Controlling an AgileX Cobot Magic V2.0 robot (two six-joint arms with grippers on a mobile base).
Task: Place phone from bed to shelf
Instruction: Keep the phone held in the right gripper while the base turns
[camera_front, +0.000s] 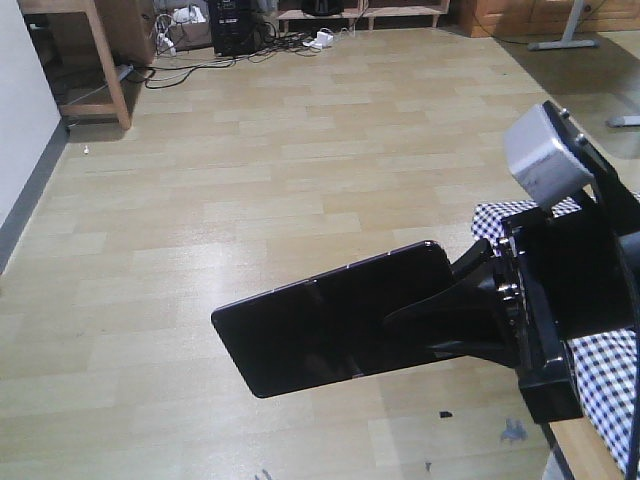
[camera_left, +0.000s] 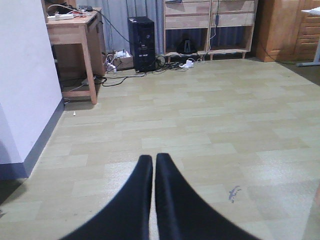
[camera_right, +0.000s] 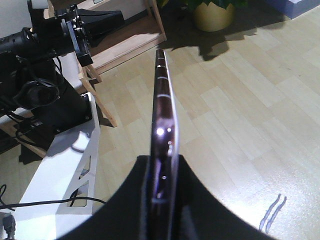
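The phone (camera_front: 320, 325), thin and glossy black with a crease across its middle, hangs tilted above the wood floor. My right gripper (camera_front: 440, 310) is shut on its right end. In the right wrist view the phone (camera_right: 162, 100) is edge-on, its pinkish rim clamped between the black fingers of the right gripper (camera_right: 164, 160). The bed (camera_front: 600, 385), in black-and-white gingham, shows at the lower right behind that arm. My left gripper (camera_left: 152, 159) is shut with nothing in it, low over the floor. The pale wood shelf (camera_left: 210, 50) stands far across the room.
A wooden desk (camera_left: 75, 30) stands by the white wall (camera_left: 25, 85) at left. A black computer tower (camera_left: 141, 42) and loose cables (camera_left: 120, 77) lie beside it. A yellow plant pot (camera_right: 212, 15) and the robot's white base (camera_right: 65, 165) show in the right wrist view.
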